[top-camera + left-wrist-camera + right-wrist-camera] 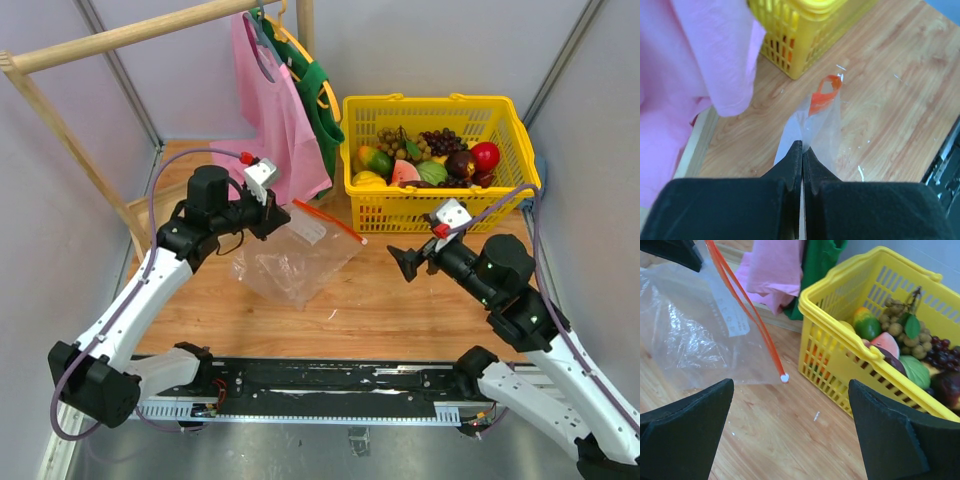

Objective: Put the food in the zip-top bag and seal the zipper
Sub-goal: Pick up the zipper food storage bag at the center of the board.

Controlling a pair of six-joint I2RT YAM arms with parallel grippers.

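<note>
Zip-top bag (821, 125) in left hand (802, 146)

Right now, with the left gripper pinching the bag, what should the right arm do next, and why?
Probably swing the open right gripper to the bag and grip its other zipper edge, to help pull it open: the left gripper is shut on the zip-top bag, its zipper looks parted, and the food sits in the basket.

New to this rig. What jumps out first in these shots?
The yellow plastic basket heaped with toy fruit stands at the back right. At centre is the clear crinkly zip-top bag with its red-orange zipper strip, an edge pinched in the shut left gripper, while the open right gripper hovers beside it. A pink cloth bag hangs from the wooden rail behind.
</note>
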